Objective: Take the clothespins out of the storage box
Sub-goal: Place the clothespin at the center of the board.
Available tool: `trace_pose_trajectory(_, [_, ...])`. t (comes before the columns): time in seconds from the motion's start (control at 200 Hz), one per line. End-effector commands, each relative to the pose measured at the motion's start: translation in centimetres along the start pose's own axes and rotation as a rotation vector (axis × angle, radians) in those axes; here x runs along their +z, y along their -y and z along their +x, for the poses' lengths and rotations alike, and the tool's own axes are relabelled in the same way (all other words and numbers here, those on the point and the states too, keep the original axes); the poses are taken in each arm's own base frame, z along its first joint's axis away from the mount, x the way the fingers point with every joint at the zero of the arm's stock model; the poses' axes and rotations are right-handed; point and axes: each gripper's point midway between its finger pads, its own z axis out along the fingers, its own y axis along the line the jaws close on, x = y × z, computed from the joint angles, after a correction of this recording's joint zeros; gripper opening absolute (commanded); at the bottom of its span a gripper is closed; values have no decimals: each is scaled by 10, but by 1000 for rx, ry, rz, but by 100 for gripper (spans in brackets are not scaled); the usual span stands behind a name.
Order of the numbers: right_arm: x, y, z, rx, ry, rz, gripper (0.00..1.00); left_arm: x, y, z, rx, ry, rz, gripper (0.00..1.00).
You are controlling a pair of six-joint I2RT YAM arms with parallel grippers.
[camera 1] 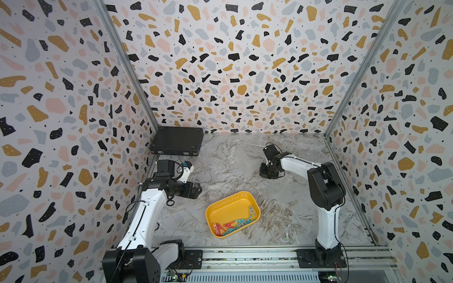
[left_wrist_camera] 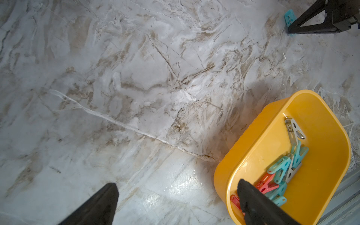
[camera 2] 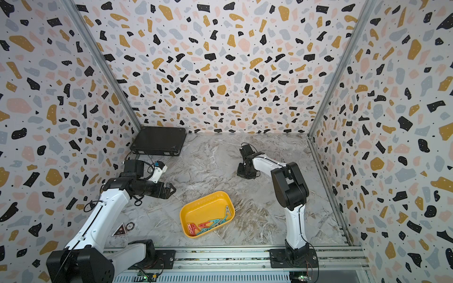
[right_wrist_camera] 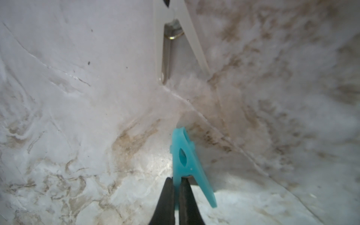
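A flat black case (camera 1: 177,141) lies shut in the far left corner of the worktop (camera 1: 232,159). What is inside it cannot be seen.

Next come the left fingers (camera 2: 170,190). They hang above the worktop, just left of the box. In the left wrist view they stand wide apart (left_wrist_camera: 101,202) and hold nothing.

The yellow box (camera 1: 228,199) sits on the worktop near the front, between the two arms. Its long side runs slanted, from near left to far right. Most of its floor is bare. The clothespins (camera 1: 232,225) lie in a loose pile along the near long wall. The red clothespins (camera 1: 218,227) are at the left end, blue-green ones cross each other in the middle, and a grey clothespin (camera 1: 251,211) lies at the right end with its closed tip pointing toward the far wall.

Farther back and to the right, the right fingers (right_wrist_camera: 167,198) are low over the worktop, well apart from the box. They are pinched almost shut on one leg of a blue-green clothespin (right_wrist_camera: 185,155). It sticks straight out ahead of them, narrow tip first and down by the worktop; whether it touches cannot be told. Its other leg spreads off to the side. Just ahead of it a pale clothespin (right_wrist_camera: 160,48) lies flat on the worktop, its two legs spreading toward the blue-green one.
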Motion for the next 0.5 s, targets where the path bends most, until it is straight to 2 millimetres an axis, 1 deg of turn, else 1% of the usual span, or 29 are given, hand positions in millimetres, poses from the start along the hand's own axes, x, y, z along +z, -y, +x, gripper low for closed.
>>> trace_pose_trajectory(0.0, [-4, 12, 4, 30, 2, 50, 8, -2, 1, -1, 15, 14, 5, 100])
trace_pose_trajectory(0.175, [-9, 14, 2, 43, 21, 52, 9, -2, 1, 0, 14, 13, 5, 100])
trace_pose_trajectory(0.335, [-12, 8, 3, 40, 12, 26, 14, -2, 0, 0, 14, 13, 2, 100])
trace_pose_trajectory(0.431, [-19, 3, 4, 34, 17, 5, 19, -2, 0, -1, 15, 13, 2, 100])
trace_pose_trajectory(0.496, [-28, 0, 3, 28, 27, -9, 20, -1, 0, 0, 13, 10, 3, 100])
